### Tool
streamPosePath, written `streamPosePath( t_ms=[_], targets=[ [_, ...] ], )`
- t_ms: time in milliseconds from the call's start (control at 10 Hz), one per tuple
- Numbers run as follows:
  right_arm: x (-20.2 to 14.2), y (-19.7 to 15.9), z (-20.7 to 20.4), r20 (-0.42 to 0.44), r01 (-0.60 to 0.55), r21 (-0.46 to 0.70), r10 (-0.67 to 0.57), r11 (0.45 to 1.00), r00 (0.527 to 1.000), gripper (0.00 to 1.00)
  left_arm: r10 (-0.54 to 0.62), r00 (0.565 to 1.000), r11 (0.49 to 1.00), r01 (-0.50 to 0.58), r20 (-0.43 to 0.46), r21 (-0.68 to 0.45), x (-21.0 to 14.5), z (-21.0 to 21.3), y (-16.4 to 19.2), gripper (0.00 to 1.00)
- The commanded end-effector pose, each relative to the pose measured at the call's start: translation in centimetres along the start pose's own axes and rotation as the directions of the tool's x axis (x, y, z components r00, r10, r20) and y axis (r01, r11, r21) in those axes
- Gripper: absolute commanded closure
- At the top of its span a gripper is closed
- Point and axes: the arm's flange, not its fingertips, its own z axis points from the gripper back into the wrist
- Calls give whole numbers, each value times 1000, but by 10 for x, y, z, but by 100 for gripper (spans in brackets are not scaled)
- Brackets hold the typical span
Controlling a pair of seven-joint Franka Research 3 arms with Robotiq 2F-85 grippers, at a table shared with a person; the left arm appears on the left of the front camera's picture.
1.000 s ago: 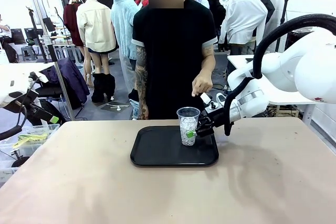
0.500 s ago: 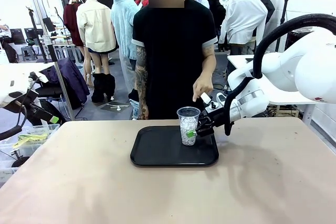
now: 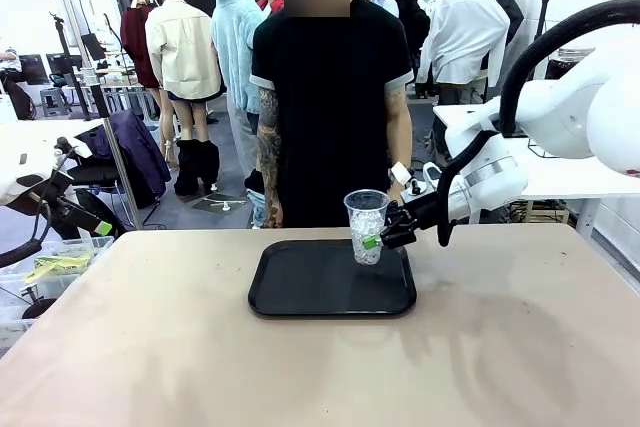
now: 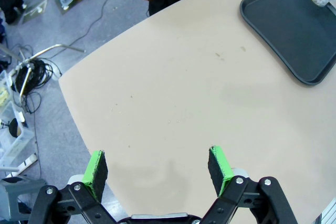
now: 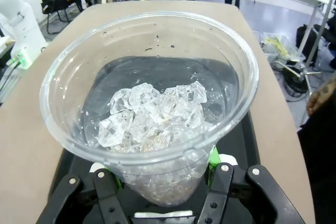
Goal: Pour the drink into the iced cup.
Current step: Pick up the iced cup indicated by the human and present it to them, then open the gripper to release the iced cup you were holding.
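Iced cup (image 3: 367, 227) was already in your right pincer (image 3: 375, 240), green pads clamped on either side of its lower half, so nothing to chase there. It stood roughly upright, mouth up, and from the front it looked like it hung just above the far right part of the black tray (image 3: 300, 292), though I couldn't swear to the gap. Inside were ice cubes (image 5: 152, 114) heaped in the bottom and no tea yet. Your left pincer (image 4: 156, 153) was spread wide with nothing in it, hovering over bare bench (image 3: 500, 347) well apart from the tray, so the right arm was the one that counted. The person (image 3: 330, 97) stood just behind the cup across the bench. I'd guess whatever came next depended on keeping that mouth level. The bench top was tan and smooth, with a cluttered room behind.
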Motion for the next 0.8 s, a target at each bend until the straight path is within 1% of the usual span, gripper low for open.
streamPosePath(
  t_ms=[0,300,400,700],
  targets=[
    [12,24,7,15,-38,-59,39,998,999,34,-2,1000,1000,2,-1,3,0,2,1,0],
    [13,28,12,11,-29,-71,30,997,999,34,-2,1000,1000,2,-1,3,0,2,1,0],
    [15,20,13,-2,-17,-31,17,999,1000,34,-2,1000,1000,2,-1,3,0,2,1,0],
    [12,24,14,-7,-13,-31,13,999,1000,34,-2,1000,1000,2,-1,3,0,2,1,0]
  ],
)
